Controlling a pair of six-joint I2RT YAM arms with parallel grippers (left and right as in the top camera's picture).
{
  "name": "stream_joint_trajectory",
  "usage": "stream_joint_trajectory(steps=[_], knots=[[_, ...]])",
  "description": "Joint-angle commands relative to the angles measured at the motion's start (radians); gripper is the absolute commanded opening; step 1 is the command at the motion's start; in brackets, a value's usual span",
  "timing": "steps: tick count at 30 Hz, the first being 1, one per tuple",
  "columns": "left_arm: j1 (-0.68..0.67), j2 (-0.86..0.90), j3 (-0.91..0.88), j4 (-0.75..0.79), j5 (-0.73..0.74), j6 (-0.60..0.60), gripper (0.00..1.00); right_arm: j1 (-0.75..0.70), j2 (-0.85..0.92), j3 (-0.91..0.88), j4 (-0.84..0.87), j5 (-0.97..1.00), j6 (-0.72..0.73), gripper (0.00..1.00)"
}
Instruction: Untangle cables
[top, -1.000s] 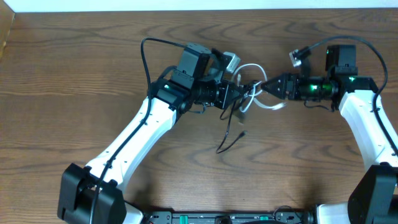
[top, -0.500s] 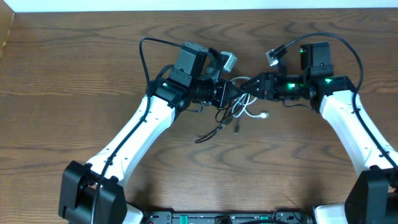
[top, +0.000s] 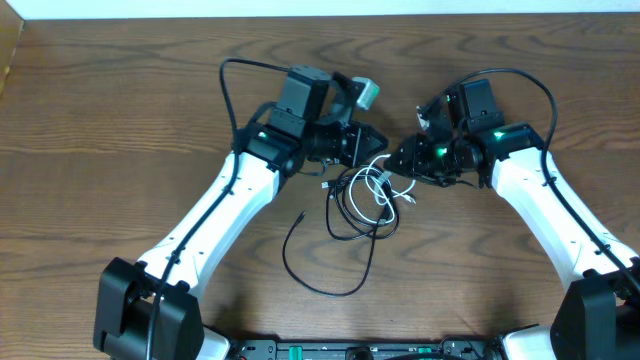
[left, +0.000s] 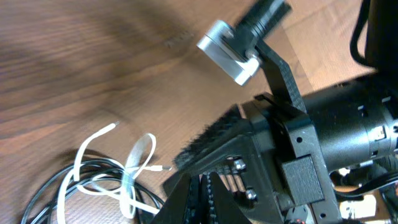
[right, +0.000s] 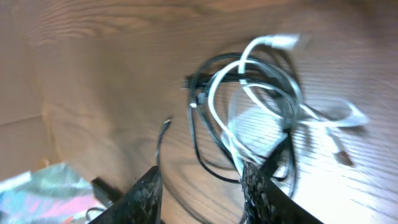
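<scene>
The cables, a thin black cord (top: 345, 215) and a white cord (top: 381, 187), lie in loose overlapping loops on the table between the two arms. One black end trails toward the front (top: 300, 270). My left gripper (top: 372, 140) hovers just behind the bundle. In the left wrist view its jaws (left: 208, 193) are shut with nothing showing between them, and the white cord (left: 127, 180) lies to their left. My right gripper (top: 397, 160) is at the bundle's right edge. Its fingers (right: 205, 193) stand apart, with the white loops (right: 249, 81) and black cord (right: 199, 146) just beyond them.
The wooden table (top: 120, 110) runs to a white back edge (top: 320, 8). The two gripper heads are close together, almost tip to tip. The right arm's body (left: 336, 137) fills the right side of the left wrist view. A colourful blurred object (right: 31, 193) sits at the right wrist view's lower left.
The right arm has moved left toward the left gripper and its jaws have narrowed. The cables, bunched between the grippers before, now lie slack, the black cord spread toward the front.
</scene>
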Motion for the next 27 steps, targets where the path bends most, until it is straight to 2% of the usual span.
stream_joint_trajectory(steps=[1, 7, 15, 18, 27], knots=[[0.036, -0.003, 0.011, 0.004, 0.013, -0.034, 0.07, -0.002, 0.001, 0.004, -0.014, 0.091, 0.024, 0.4], [0.02, 0.01, 0.011, -0.014, -0.006, 0.007, 0.08, -0.028, 0.001, 0.004, -0.024, 0.214, 0.024, 0.51], [-0.087, 0.144, 0.01, -0.074, -0.045, 0.006, 0.49, -0.14, 0.001, 0.004, -0.062, 0.217, 0.014, 0.54], [-0.136, 0.199, 0.01, -0.074, -0.045, 0.007, 0.52, -0.187, 0.001, 0.004, -0.083, 0.196, -0.026, 0.55], [-0.204, 0.311, 0.01, -0.086, -0.166, -0.009, 0.53, -0.243, 0.001, 0.004, -0.128, 0.157, -0.097, 0.55]])
